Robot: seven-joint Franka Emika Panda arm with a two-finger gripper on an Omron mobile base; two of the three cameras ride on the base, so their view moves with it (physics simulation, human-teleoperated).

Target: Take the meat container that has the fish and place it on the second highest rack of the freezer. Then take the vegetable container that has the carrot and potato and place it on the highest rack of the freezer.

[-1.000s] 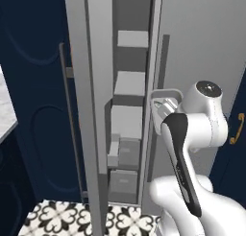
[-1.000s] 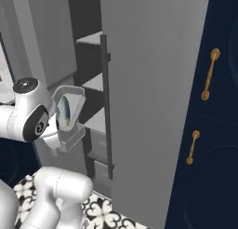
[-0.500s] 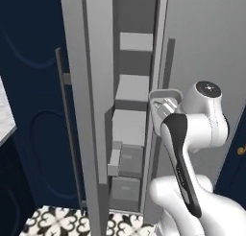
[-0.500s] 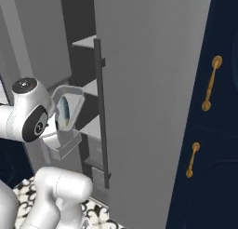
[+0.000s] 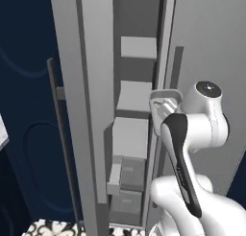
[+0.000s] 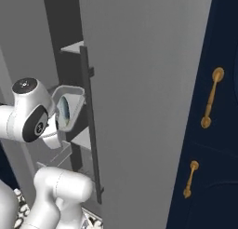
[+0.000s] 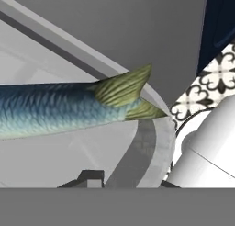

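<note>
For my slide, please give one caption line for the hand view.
Close-up of the blue-silver fish lying in the meat container.

The meat container [image 6: 67, 107] is held roughly level, its hollow facing up, just beside the freezer's [image 6: 139, 84] long vertical bar handle [image 6: 90, 125]. Grey shelves [image 6: 72, 47] lie behind the handle. Navy cabinets [image 6: 209, 153] with gold handles [image 6: 211, 102] stand beyond the freezer door.

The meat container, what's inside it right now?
Inside the meat container lies one fish, blue-silver with a greenish tail against the rim. Its head runs past the picture's edge. The base views show the tray held roughly level.
</note>
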